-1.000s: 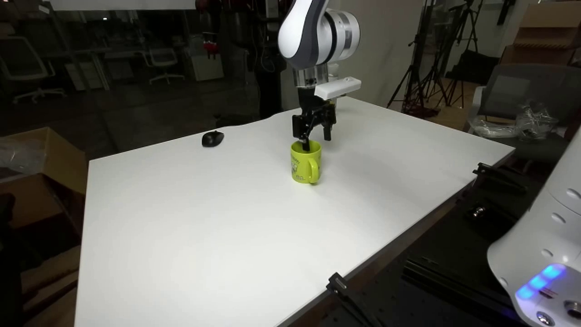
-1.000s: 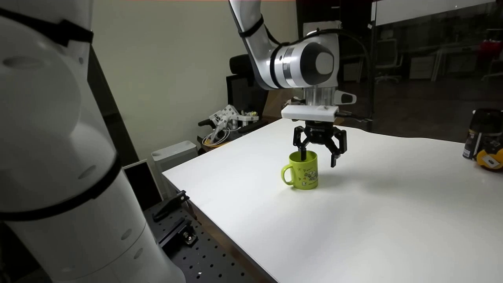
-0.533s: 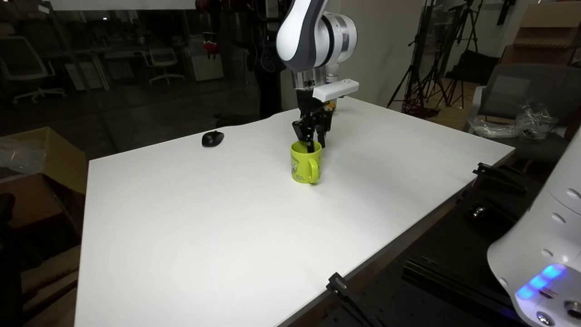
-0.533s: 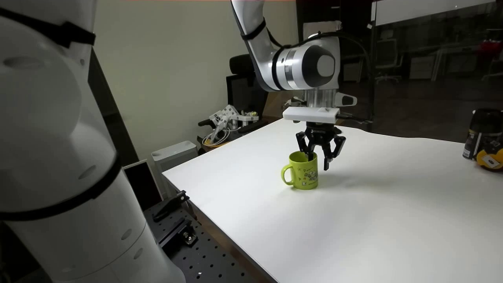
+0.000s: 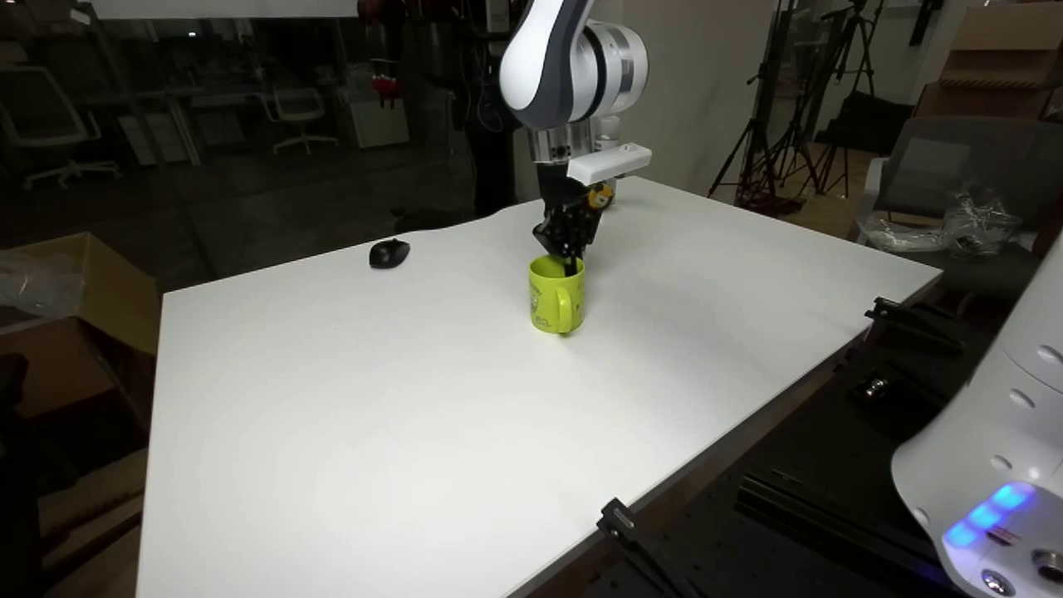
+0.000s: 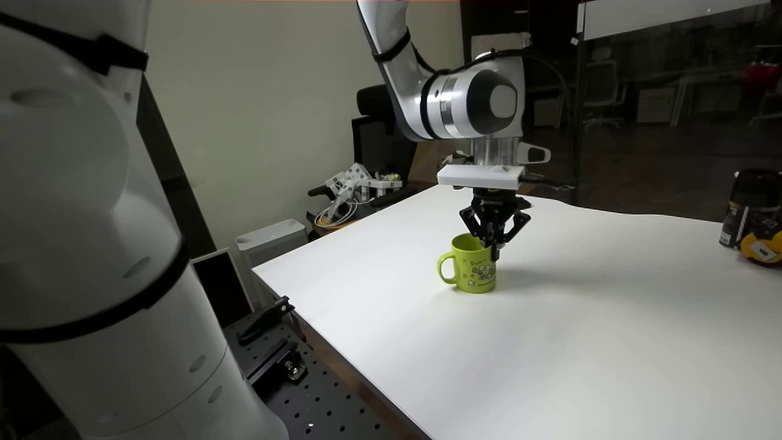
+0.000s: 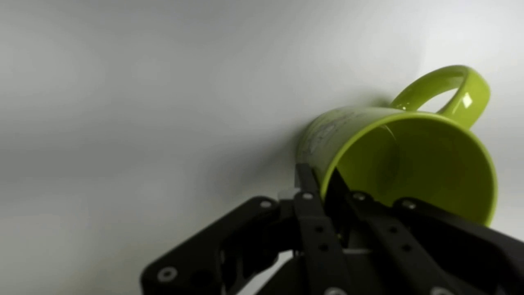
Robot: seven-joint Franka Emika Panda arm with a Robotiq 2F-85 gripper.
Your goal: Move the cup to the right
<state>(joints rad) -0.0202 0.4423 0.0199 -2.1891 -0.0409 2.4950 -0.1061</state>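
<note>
table (image 5: pixel 332 415), gripper (image 7: pixel 322 184), cup (image 6: pixel 474 274): grip newly made

the gripper has just drawn nearly together, pinching the cup's rim, so carrying can likely begin. the cup seems upright on the table, well inside its edges, which should leave room; a mouse (image 5: pixel 389 253) lies near one edge.

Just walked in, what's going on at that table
A white and grey robot arm has its black end effector gripping a yellow-green cylindrical mug, one jaw inside it, the other outside. The mug looks upright, on or barely above the white tabletop; I can't tell which.
</note>
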